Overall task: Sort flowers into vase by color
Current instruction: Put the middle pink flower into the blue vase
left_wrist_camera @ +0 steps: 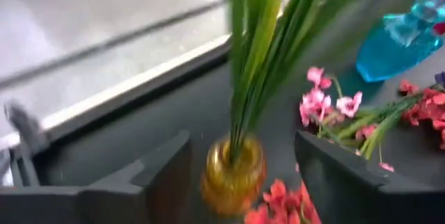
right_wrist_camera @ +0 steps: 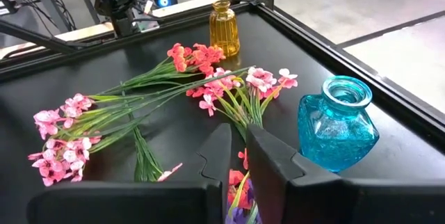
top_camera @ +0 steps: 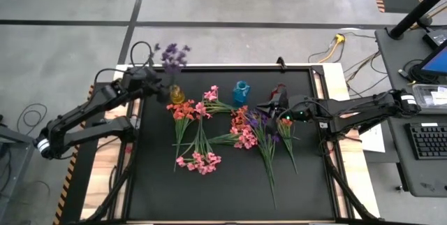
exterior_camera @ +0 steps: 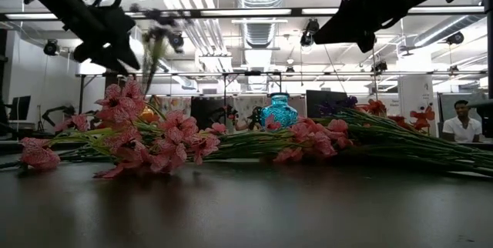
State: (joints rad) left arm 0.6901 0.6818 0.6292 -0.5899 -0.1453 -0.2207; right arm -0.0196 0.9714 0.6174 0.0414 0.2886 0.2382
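Observation:
A purple flower sprig (top_camera: 173,56) stands with its green stems (left_wrist_camera: 264,57) in the small amber vase (left_wrist_camera: 233,175) at the table's far left. My left gripper (left_wrist_camera: 242,144) is open, one finger on either side of that vase and apart from it. An empty blue glass vase (top_camera: 241,92) stands at the far middle. Pink (top_camera: 199,161), coral (top_camera: 185,111) and purple (top_camera: 255,121) sprigs lie flat on the black table between the arms. My right gripper (right_wrist_camera: 238,137) hangs slightly open, high above the right-hand heap of sprigs (top_camera: 244,131), with nothing in it.
The black tabletop (top_camera: 230,197) has a raised frame, with a clamp (top_camera: 281,63) on its far edge. Bare surface lies toward the near edge. A desk with a keyboard (top_camera: 427,141) stands beyond the right edge. A person (exterior_camera: 462,125) sits in the room behind.

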